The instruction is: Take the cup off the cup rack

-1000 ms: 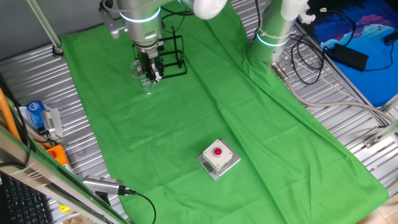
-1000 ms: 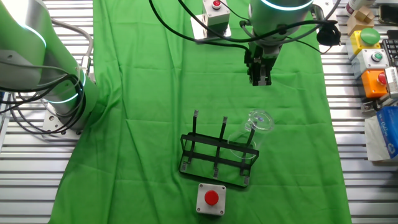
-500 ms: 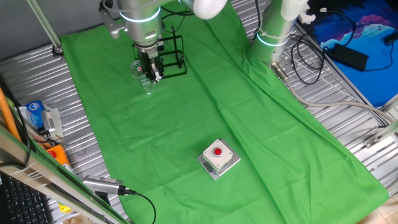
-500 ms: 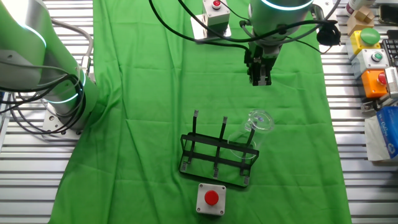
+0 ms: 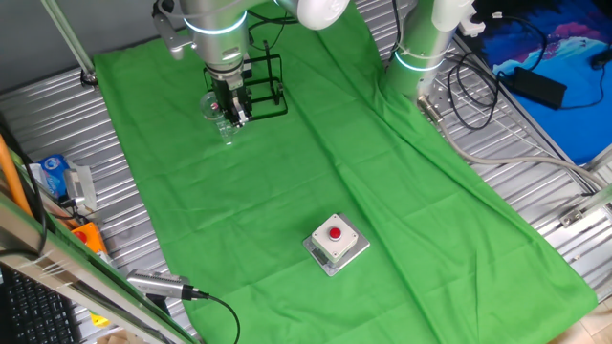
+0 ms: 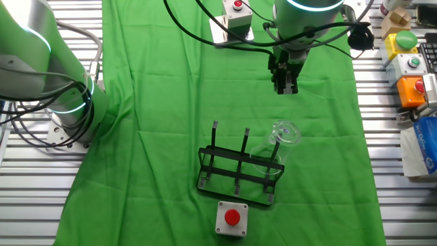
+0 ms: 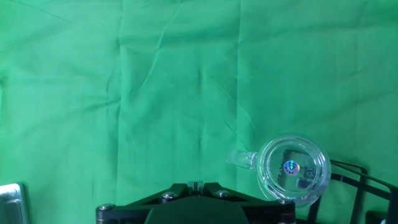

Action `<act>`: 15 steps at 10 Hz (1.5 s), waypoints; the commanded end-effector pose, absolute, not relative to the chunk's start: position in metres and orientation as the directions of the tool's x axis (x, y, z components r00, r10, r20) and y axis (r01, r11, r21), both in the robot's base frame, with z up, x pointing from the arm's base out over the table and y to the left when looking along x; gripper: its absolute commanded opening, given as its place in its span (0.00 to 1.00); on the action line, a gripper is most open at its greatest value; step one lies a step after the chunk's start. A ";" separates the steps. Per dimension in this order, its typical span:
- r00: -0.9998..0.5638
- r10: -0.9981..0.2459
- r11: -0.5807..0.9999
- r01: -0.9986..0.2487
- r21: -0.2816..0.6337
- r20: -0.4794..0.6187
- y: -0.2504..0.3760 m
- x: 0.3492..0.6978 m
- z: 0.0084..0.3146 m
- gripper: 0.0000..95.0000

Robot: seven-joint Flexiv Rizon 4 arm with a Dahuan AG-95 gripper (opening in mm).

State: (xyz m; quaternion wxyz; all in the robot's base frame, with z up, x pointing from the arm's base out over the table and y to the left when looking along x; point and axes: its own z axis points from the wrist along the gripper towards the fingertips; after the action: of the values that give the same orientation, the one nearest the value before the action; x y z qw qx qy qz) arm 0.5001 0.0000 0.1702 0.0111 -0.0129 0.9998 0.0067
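Currently the pincer (image 6: 285,87) hangs above the green cloth (image 6: 171,123) that covers the worktop, well apart from the cup rack (image 6: 240,176) in the other fixed view; its fingers look close together there, but whether it is truly narrowed I cannot tell, and nothing sits between them. In one fixed view the pincer (image 5: 232,115) overlaps the rack (image 5: 266,88) and stands just beside the cup (image 5: 212,107), so depth is unclear from that side.

The cup (image 6: 276,149) (clear glass, side handle) sits on the rack at its right end as seen in the other fixed view, tilted over a peg with its mouth pointing down towards the base. From the hand view the cup (image 7: 293,170) appears low and to the right, seen round-on, its handle pointing left, with black wire of the rack (image 7: 357,183) beside it.

A grey box with a red button (image 6: 231,218) lies just beside the rack's base; another (image 6: 236,12) sits at the far edge of the cloth.
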 end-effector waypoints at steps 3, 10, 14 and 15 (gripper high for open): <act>-0.999 -0.026 1.000 -0.026 0.011 -0.022 0.000 0.500 0.170 0.00; -0.982 -0.189 0.982 -0.189 0.003 -0.027 0.000 0.500 0.170 0.00; -0.971 -0.239 0.971 -0.239 0.003 -0.025 0.000 0.500 0.170 0.00; -0.967 -0.254 0.967 -0.254 0.003 -0.026 0.000 0.500 0.170 0.00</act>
State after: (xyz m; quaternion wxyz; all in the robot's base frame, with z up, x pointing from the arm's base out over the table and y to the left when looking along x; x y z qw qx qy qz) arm 0.4998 0.0001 0.1700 0.0126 -0.1284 0.9916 0.0032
